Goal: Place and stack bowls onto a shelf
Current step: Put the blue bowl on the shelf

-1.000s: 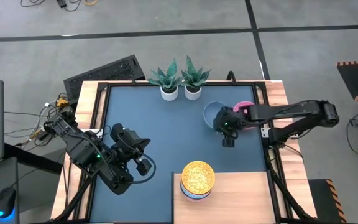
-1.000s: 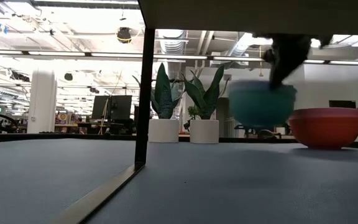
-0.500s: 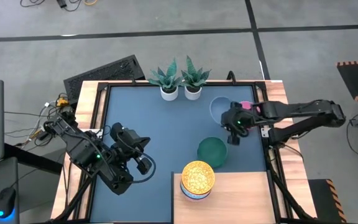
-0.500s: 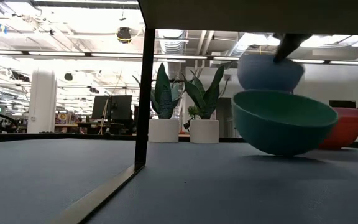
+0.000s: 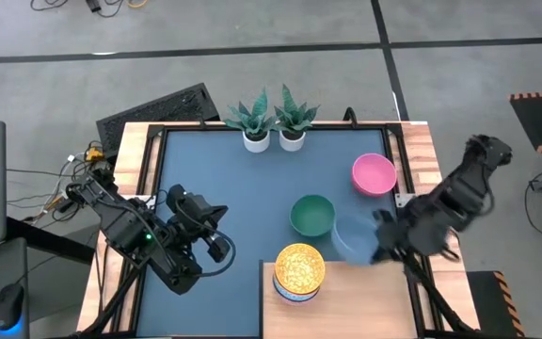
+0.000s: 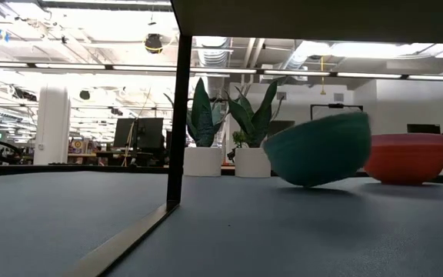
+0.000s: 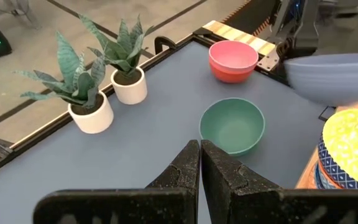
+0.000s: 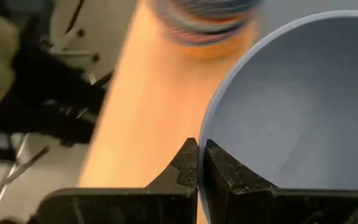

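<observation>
The plain grey-blue round bowl (image 5: 351,240) hangs in my right gripper (image 8: 199,163), my two dark fingers pinched tight on its thin rim, one inside the wall and one outside. It sits above the near right part of the table, just at the back edge of the flat pale wood-grain shelf (image 5: 365,297). On that shelf, close beside my bowl, stands the stack of small patterned bowls (image 5: 298,273), a yellow one on top and a blue-and-white one under it.

On the dark blue tabletop (image 5: 233,188), the plain green round bowl (image 5: 311,216) rests tilted, apart from the shelf; in the low view it leans to one side. The plain pink round bowl (image 5: 374,174) sits farther back near the right edge, upright.

Two white pots with spiky green plants (image 5: 269,122) stand together at the far edge of the table.

My left gripper (image 7: 199,163) waits over the near left part of the table, fingers pressed together on nothing.
</observation>
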Available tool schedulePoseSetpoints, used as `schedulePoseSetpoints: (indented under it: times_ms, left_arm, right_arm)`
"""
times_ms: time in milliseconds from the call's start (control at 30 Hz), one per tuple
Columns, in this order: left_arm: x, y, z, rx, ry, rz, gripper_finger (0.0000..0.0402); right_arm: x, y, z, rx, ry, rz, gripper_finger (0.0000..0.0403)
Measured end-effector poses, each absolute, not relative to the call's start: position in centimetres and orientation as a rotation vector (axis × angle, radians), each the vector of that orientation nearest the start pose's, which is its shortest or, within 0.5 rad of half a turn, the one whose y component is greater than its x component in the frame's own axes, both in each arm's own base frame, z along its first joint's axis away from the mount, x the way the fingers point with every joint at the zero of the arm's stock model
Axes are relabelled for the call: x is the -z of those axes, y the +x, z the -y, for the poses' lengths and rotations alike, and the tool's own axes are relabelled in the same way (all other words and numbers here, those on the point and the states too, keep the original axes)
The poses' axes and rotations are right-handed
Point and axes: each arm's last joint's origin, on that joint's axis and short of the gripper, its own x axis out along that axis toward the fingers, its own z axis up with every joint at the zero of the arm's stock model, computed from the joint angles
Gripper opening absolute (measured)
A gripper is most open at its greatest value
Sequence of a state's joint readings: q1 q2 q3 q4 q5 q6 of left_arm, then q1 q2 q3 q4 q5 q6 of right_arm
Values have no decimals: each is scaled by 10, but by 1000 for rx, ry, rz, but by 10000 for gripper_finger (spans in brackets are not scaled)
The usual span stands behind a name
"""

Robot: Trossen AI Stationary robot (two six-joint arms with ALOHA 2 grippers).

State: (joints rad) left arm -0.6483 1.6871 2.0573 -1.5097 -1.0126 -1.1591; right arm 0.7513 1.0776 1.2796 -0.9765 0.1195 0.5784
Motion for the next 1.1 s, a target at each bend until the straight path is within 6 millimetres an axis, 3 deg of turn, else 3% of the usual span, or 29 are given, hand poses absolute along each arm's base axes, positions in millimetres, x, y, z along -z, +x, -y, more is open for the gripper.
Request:
schedulePoseSetpoints:
  times_ms: [200, 567, 733, 1100]
  left_arm:
    - [-435, 248, 157, -681, -284, -442, 0]
    - [-435, 248, 157, -680, -305, -444, 0]
    - [-435, 248, 157, -681, -309, -443, 0]
    - [-435, 248, 158, -676, -312, -450, 0]
  right_arm:
    - [-386, 127, -180, -422, 187, -952, 27]
    - [-347, 128, -265, -364, -81, -1190, 27]
    - [-348, 130, -284, -318, -160, -1195, 27]
    - [-350, 136, -301, -357, -257, -1175, 28]
